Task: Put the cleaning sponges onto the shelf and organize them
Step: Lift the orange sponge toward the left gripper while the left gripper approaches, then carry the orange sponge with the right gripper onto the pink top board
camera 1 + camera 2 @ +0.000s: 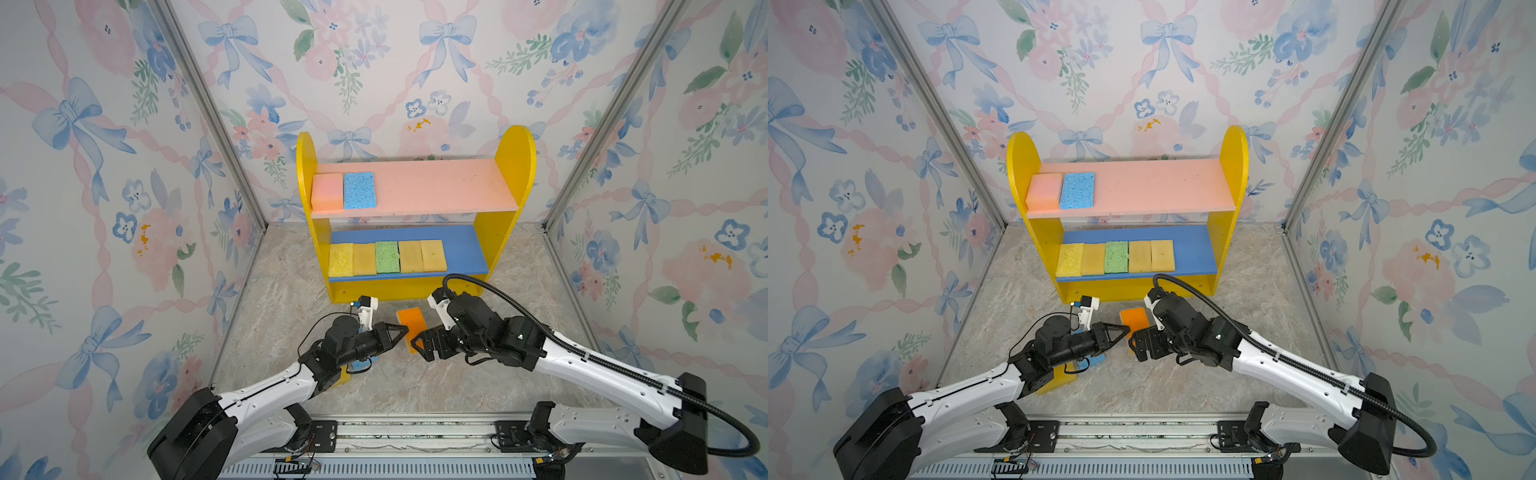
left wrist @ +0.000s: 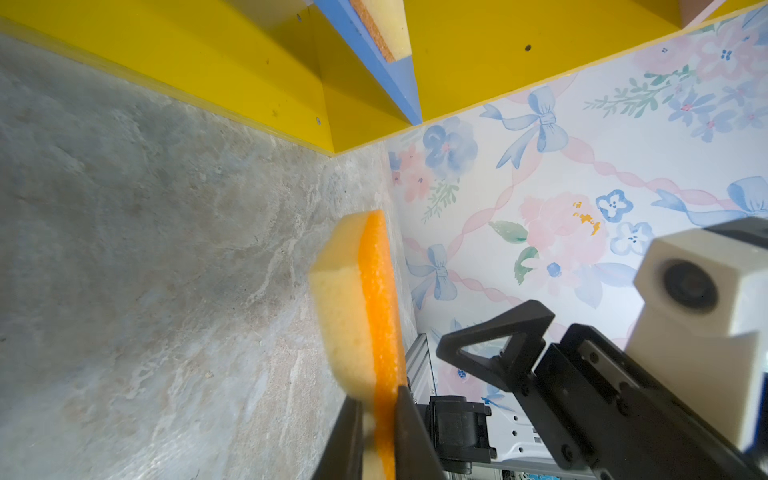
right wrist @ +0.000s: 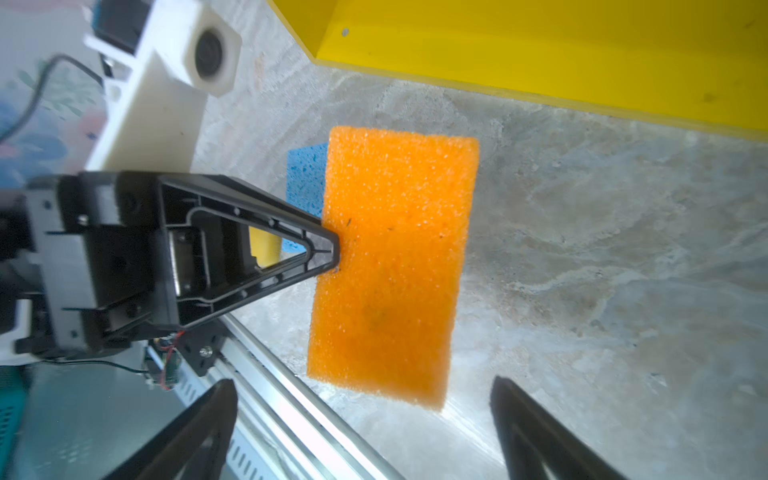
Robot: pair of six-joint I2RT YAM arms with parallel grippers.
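Observation:
An orange-faced, yellow-backed sponge (image 1: 411, 321) (image 2: 374, 299) (image 3: 395, 266) hangs just in front of the shelf (image 1: 513, 166), with my left gripper (image 1: 404, 331) (image 2: 376, 399) shut on its near edge. My right gripper (image 1: 420, 347) (image 3: 361, 384) stands open beside the sponge, its fingers apart from it. On the shelf's pink upper board lie a pink sponge (image 1: 327, 191) and a blue sponge (image 1: 359, 190). The blue lower board carries a row: a yellow sponge (image 1: 340, 259), a green sponge (image 1: 387, 257) and three tan ones.
A second blue sponge (image 1: 360, 365) (image 3: 305, 174) and a yellow sponge (image 1: 343, 376) lie on the marble floor, mostly hidden under my left arm. Flowered walls close in both sides and the back. A metal rail (image 1: 415, 432) runs along the front.

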